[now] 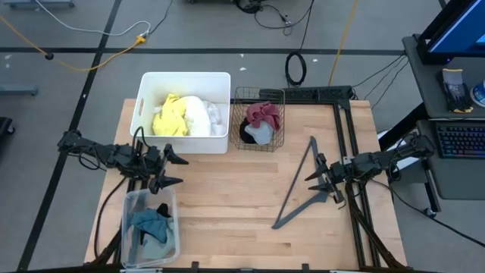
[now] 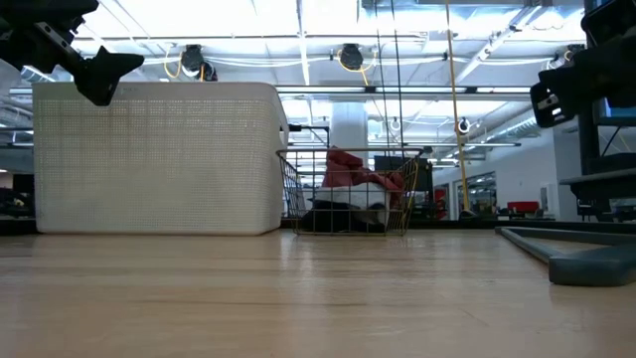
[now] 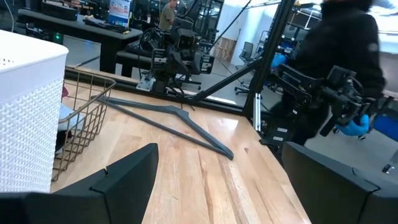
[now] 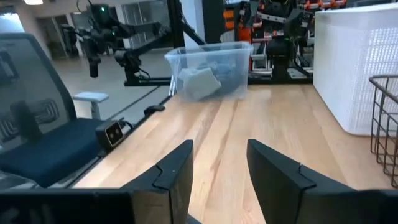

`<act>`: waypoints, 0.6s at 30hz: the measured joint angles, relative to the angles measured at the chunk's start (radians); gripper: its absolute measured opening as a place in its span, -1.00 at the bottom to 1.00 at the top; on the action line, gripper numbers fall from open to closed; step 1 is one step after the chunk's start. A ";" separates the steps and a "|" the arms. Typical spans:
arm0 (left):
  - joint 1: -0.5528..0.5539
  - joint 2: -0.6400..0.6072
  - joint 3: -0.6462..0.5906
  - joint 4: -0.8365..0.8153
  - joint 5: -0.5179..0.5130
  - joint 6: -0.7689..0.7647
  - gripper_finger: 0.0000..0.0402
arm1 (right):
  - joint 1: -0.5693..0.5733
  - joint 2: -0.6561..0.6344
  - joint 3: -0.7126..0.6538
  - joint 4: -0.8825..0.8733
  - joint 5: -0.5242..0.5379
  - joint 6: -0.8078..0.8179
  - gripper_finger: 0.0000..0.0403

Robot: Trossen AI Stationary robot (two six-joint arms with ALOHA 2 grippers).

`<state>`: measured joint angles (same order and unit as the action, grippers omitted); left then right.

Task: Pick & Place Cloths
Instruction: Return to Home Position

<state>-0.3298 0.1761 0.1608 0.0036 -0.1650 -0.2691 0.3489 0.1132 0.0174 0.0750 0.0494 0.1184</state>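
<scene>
A yellow cloth (image 1: 170, 115) and a white cloth (image 1: 203, 115) lie in the white bin (image 1: 186, 80). A maroon cloth (image 1: 263, 114) sits on black and grey cloths in the wire basket (image 1: 258, 92). A blue-teal cloth (image 1: 150, 224) lies in the clear tub (image 1: 130, 199) at the near left. My left gripper (image 1: 182, 171) hovers open at the table's left, between the bin and the tub, with nothing between its fingers (image 3: 124, 177). My right gripper (image 1: 311, 173) hovers open at the right, above the hanger, and holds nothing (image 4: 221, 168).
A dark grey hanger (image 1: 303, 186) lies flat on the wooden table below my right gripper. Bare wood spreads across the middle and near side of the table. A person in dark clothes stands beyond the table's right side (image 3: 348, 50).
</scene>
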 joint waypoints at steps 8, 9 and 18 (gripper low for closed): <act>0.000 0.000 0.000 0.000 0.000 0.000 0.73 | 0.000 0.000 -0.001 -0.012 0.001 0.000 -0.30; 0.000 0.000 0.000 0.000 0.000 0.000 0.73 | 0.000 0.000 -0.002 -0.012 0.001 0.000 -0.30; 0.000 0.000 0.000 0.000 0.000 0.000 0.73 | 0.000 0.000 -0.002 -0.012 0.001 0.000 -0.30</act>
<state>-0.3298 0.1761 0.1604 0.0033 -0.1654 -0.2691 0.3489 0.1131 0.0154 0.0630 0.0502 0.1184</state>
